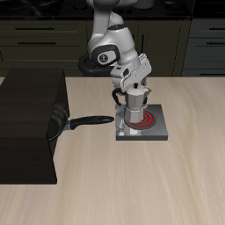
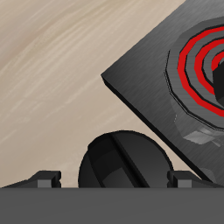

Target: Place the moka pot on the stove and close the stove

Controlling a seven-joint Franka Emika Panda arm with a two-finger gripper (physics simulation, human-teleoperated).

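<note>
Moka pot (image 1: 134,107): exterior view, sitting or hanging low over the stove (image 1: 159,134), on the red coil (image 1: 150,119); contact not clear.
Gripper (image 1: 131,83): reaching down onto the stove's knob; fingers spread open, not gripping.
Frying pan (image 1: 58,123): lying beside the stove, handle pointing at it, against the large black box (image 1: 31,123).
Wrist view: stove's black control knob (image 2: 122,159) showing between the fingertips (image 2: 182,179); coil glowing red, so the burner is looking on.
Risk: pot off-centre over the coil; if it is resting there, a bump could be tipping it toward the pan handle.

Frying pan (image 1: 61,123) (handle outstretched) crowds the stove (image 1: 158,134).
</note>
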